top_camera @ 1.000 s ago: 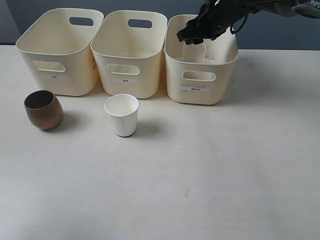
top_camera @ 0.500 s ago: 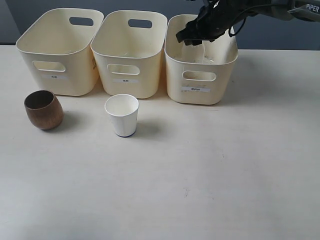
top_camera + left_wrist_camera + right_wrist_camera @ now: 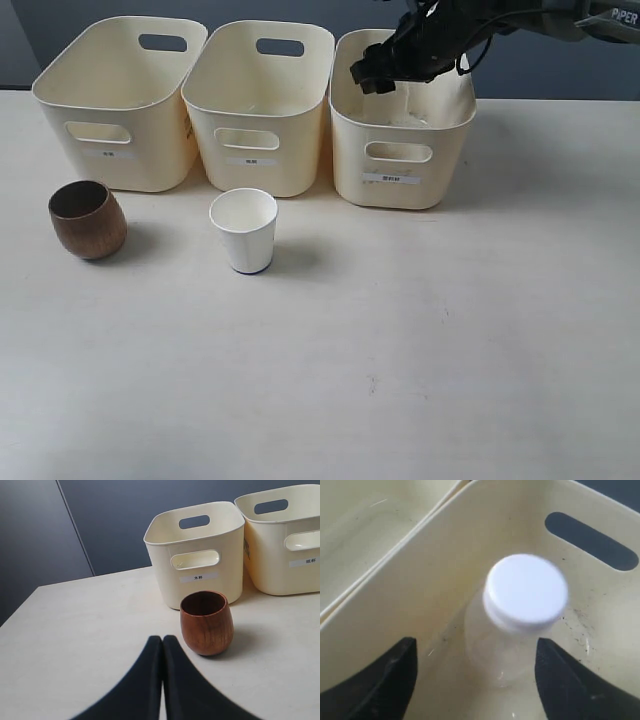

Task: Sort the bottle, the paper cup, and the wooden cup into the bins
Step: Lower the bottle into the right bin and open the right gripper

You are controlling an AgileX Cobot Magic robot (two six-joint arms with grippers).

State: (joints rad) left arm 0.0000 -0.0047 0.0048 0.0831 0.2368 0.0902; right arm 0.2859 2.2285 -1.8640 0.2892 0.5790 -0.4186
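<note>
The clear bottle with its white cap (image 3: 526, 590) is inside the right bin (image 3: 400, 175); its cap looks blurred. My right gripper (image 3: 375, 78) hangs over that bin's back left part, open, with its fingers well apart on either side of the bottle (image 3: 475, 647) and not touching it. The wooden cup (image 3: 87, 219) stands upright on the table in front of the left bin (image 3: 110, 150). The paper cup (image 3: 244, 230) stands upright in front of the middle bin (image 3: 258, 160). My left gripper (image 3: 162, 639) is shut and empty, a short way from the wooden cup (image 3: 206, 622).
The three bins stand side by side along the back of the pale table (image 3: 400, 350). The left bin (image 3: 200, 575) and the middle bin (image 3: 295, 555) show nothing inside. The left arm is outside the exterior view.
My right gripper has opened a little more above the right bin. The bottle that showed below it has sunk deeper into the bin. Both cups stay put.
</note>
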